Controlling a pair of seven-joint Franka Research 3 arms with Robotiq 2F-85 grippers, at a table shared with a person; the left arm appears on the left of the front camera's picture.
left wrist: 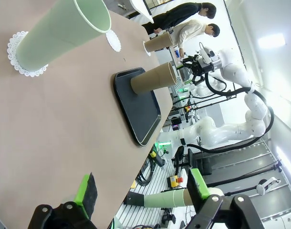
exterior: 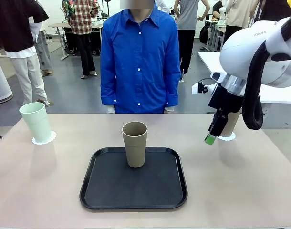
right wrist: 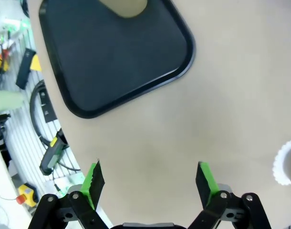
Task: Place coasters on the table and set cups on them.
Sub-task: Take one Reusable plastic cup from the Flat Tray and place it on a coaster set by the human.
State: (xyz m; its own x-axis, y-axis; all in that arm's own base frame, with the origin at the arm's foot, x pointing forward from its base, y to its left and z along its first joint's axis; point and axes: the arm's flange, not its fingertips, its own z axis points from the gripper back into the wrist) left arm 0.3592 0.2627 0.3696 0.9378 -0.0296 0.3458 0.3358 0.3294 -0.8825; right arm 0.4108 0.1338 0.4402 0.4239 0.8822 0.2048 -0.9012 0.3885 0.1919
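Left claw wide open, empty. Right claw wide open, empty, near tan cup at worktop right edge.

A pale mint cup stands upright on a lacy white coaster, well ahead of the left pincer on the beige tabletop. A third coaster lies flat and bare beyond it. One tan cup stands upright on the black tray. The other tan cup stands on a second coaster just behind the right pincer, which partly hides it.
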